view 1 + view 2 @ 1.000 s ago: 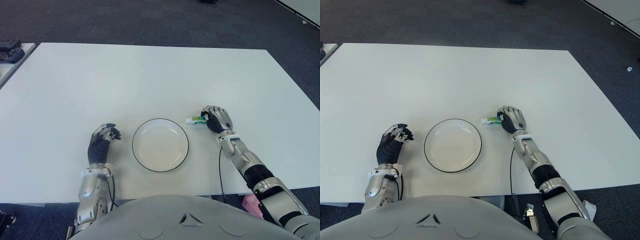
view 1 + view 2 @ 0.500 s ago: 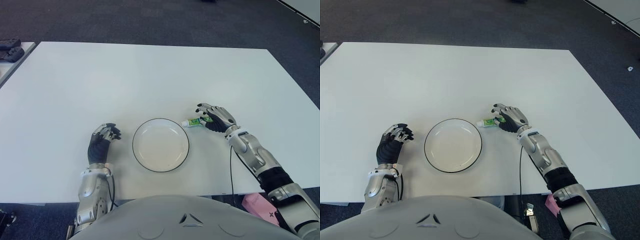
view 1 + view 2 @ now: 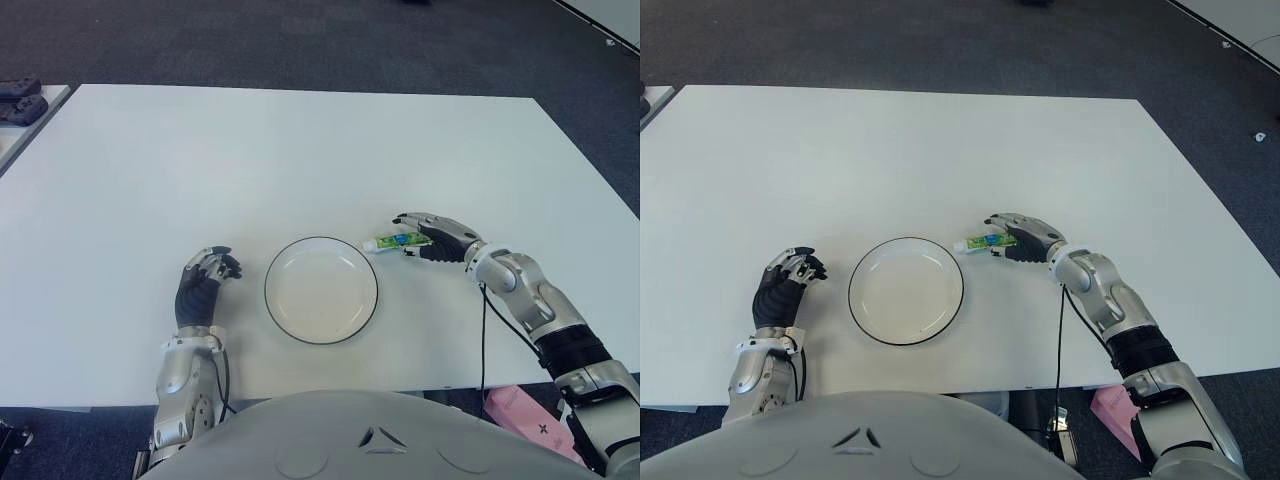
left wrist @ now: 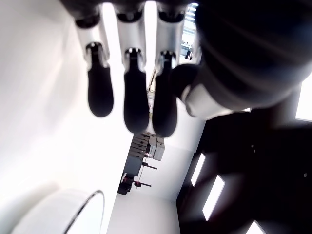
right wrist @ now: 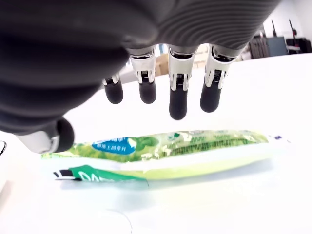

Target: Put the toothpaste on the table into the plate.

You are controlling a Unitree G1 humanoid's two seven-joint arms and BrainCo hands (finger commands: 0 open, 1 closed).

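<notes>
The toothpaste, a small green and white tube, lies flat on the white table just right of the plate. The plate is round and white with a dark rim, and it holds nothing. My right hand reaches in from the right over the tube's far end. In the right wrist view its fingers are spread above the toothpaste and the thumb stands beside it, with no grasp. My left hand shows left of the plate, fingers loosely bent and holding nothing.
A side table at the far left edge carries dark objects. A black cable hangs from my right forearm over the table's near edge. A pink thing lies on the floor below that edge.
My right hand has gone from lying curled over the tube to spread fingers, and its wrist and forearm have swung out to the right. The tube shows more. The left hand is unchanged.
</notes>
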